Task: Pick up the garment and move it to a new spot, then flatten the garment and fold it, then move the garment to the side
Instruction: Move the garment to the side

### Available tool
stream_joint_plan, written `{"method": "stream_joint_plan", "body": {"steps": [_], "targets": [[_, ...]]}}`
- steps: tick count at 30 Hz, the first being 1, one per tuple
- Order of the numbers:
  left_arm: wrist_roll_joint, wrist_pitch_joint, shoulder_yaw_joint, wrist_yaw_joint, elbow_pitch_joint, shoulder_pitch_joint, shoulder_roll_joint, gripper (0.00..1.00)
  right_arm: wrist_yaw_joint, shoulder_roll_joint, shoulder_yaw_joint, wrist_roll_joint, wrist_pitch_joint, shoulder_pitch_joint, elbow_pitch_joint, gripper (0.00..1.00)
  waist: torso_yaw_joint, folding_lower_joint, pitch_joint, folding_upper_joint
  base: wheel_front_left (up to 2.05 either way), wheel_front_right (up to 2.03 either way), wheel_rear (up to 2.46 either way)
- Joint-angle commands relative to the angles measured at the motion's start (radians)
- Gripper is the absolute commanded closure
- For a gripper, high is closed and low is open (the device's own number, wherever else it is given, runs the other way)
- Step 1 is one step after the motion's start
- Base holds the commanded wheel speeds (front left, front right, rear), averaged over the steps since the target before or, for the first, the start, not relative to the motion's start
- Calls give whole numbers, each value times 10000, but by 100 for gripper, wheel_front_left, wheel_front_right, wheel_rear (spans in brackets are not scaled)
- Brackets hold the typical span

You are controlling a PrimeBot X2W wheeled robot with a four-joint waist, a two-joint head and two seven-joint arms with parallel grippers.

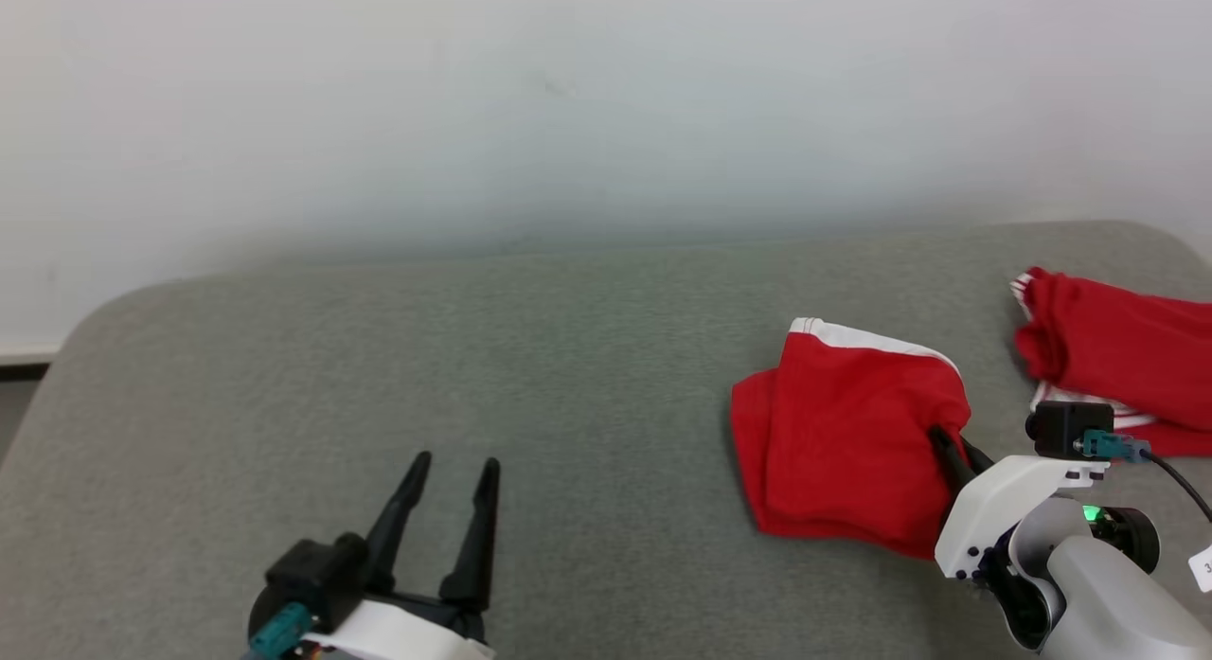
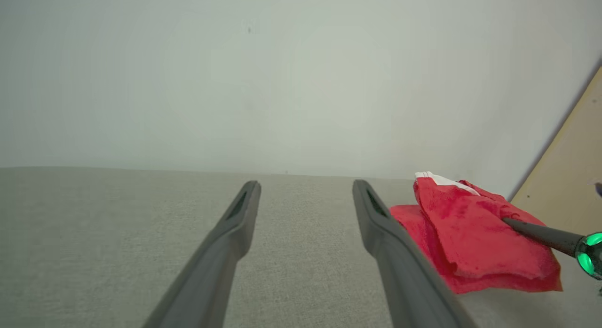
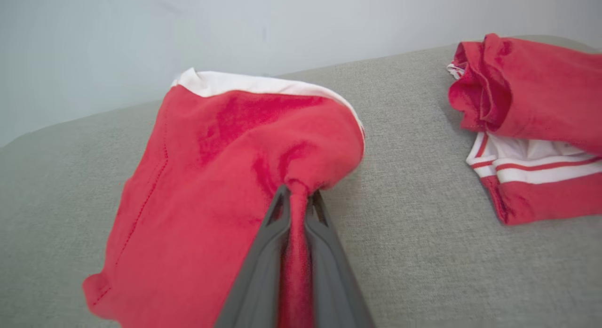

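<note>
Folded red garment (image 1: pixel 843 433) lay toward the right of the grey worktop (image 1: pixel 473 357), its right edge pinched by the right gripper (image 3: pixel 297 196) fingers — best lifted low and slowly, layers kept together. Left gripper (image 1: pixel 453 475) hovered well apart, fingers wide, empty.

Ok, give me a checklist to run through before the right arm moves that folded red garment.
1. The right gripper is shut on the folded garment: ok, fabric is pinched between its fingers.
2. The grip takes every layer: cannot tell.
3. The left gripper is open and apart from the garment: ok.
4. The second red garment lies apart, with bare cushion between: ok.
</note>
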Motion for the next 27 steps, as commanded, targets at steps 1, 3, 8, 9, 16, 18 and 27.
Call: {"method": "stream_joint_plan", "body": {"steps": [1,3,8,9,16,18,27], "targets": [[-57,2,-87,16,35,-93,29,0,3,-106,59,56,-80,0,-93,100,-503,0,-49,0,0,0,0],[-97,2,-375,16,68,-122,23,0,3,-157,167,145,-91,67,-152,100,-828,0,-54,0,0,0,0],[-221,2,-882,18,138,-243,43,0,3,-238,406,341,-187,146,-335,100,-1549,0,-27,0,0,0,0],[-246,2,-950,16,145,-260,40,0,3,-279,438,369,-249,142,-360,100,-1669,0,-13,0,0,0,0],[-295,2,-1139,16,204,-337,40,0,3,-300,718,487,-408,-31,-514,100,-2231,0,138,0,0,0,0],[-285,2,-1179,17,202,-396,55,0,3,-304,784,535,-473,-120,-583,100,-2275,0,240,0,0,0,0],[-206,2,-1185,17,63,-857,395,0,1,-1095,1499,69,-824,-1125,-1228,100,-1830,0,1308,0,0,0,0]]}}
